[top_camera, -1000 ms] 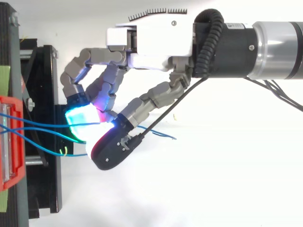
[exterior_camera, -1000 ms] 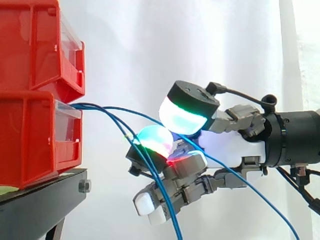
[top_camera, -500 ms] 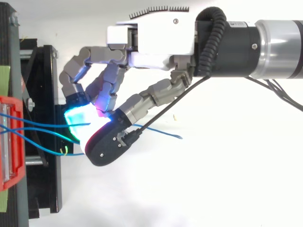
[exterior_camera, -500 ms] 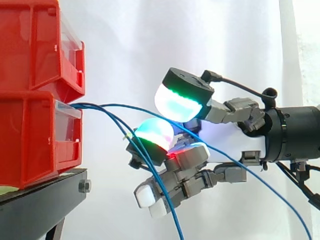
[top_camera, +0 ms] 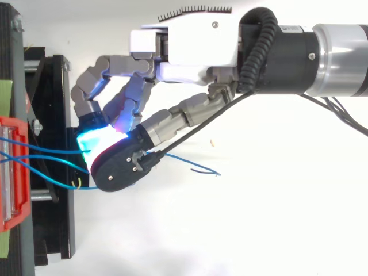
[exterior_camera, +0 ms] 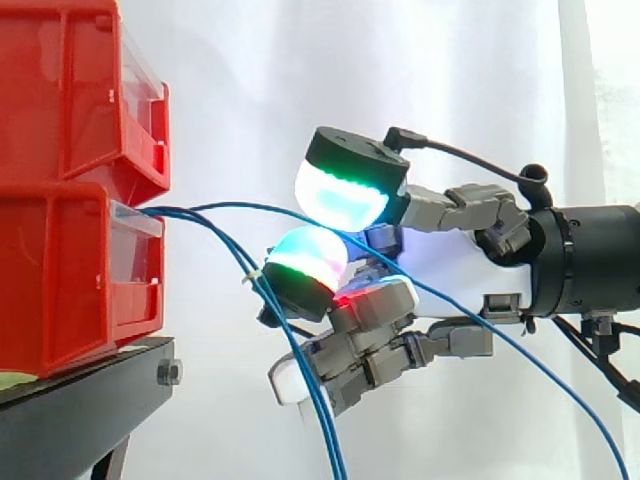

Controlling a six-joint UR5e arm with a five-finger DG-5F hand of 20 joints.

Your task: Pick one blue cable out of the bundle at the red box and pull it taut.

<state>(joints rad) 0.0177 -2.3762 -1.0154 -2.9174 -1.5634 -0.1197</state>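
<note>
Robot hand [exterior_camera: 450,290] reaching in from the right, level with the lower red box [exterior_camera: 70,280] on its black stand [exterior_camera: 80,400], before a white curtain [exterior_camera: 250,80]. Blue cable [exterior_camera: 240,206] arching out of the box's clear front, passing through the robot hand and sloping away down to the right. Other strands of the bundle [exterior_camera: 300,380] dropping steeply below, joined near the box by what looks like a small pale tie [exterior_camera: 250,274]. Not possible to tell whether clamped on that cable or only close about it. From above, loose blue end [top_camera: 201,168] trailing out past the robot hand toward the arm side. Judged thin, light and springy, with a slick jacket apt to slide through a loose pinch; hardly any weight, but enough stiffness to hold an arch. Best taken, by the look of it, on the upper strand, well clear of the tie and the rest, with a firm pinch across the jacket. Then drawn straight back from the box, gently enough to spare the anchored end.
</note>
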